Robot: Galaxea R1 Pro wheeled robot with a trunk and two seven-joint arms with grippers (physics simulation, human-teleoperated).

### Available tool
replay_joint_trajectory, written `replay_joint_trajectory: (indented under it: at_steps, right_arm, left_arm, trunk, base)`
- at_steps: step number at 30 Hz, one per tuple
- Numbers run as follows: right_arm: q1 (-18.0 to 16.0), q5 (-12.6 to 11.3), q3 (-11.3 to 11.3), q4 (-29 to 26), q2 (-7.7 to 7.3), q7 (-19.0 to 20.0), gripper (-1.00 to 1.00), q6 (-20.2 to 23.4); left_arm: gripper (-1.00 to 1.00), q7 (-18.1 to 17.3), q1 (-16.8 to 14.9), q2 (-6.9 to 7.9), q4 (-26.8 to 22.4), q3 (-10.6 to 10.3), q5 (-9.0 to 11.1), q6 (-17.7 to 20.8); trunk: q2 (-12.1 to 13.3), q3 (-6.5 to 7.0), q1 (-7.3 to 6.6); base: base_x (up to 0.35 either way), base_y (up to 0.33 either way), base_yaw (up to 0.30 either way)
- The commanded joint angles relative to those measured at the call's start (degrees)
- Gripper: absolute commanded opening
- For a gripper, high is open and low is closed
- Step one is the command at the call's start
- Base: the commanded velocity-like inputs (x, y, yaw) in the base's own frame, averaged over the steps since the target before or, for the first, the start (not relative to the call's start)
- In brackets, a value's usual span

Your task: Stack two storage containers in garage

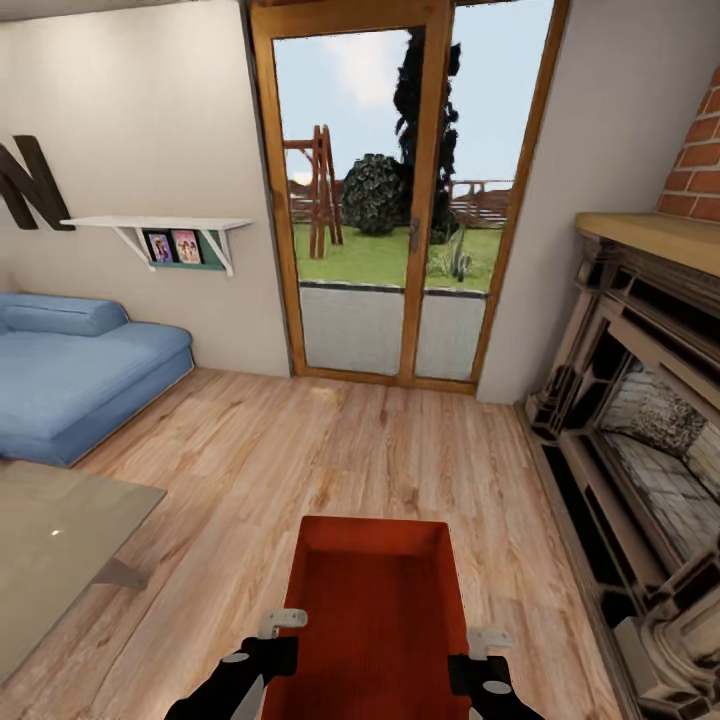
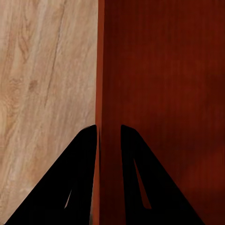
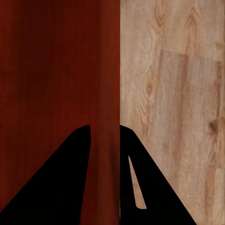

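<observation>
While facing the glass doors (image 1: 400, 200), both grippers, left (image 2: 108, 136) and right (image 3: 104, 133), clamp the bin's (image 1: 375, 610) side walls above the wood floor (image 1: 250, 450).

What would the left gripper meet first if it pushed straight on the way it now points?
Past the container wall it clamps, the left gripper would probably meet the wood plank floor below; depth is unclear.

Orange-red open-top storage container (image 1: 375, 590) — empty, level — held above the wood floor (image 1: 300, 440).
</observation>
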Motion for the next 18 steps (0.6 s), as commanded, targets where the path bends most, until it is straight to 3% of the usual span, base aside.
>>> replay_joint_trajectory:
  at_steps: [1, 18]
  right_arm:
    - [-0.03, -0.47, -0.03, 0.02, -0.67, -0.48, -1.00, -0.15]
    - [-0.03, -0.45, -0.03, 0.02, -0.67, -0.48, -1.00, -0.15]
  left_arm:
    - [-1.00, 0.76, -0.06, 0.28, -0.21, 0.91, -0.81, 0.36]
    - [-1.00, 0.74, -0.06, 0.38, -0.21, 0.96, -0.81, 0.35]
  trunk:
    - [-0.09, -0.10, 0.02]
    - [-0.09, -0.10, 0.02]
  base:
    - [0.000, 0.000, 0.270]
    - [0.000, 0.000, 0.270]
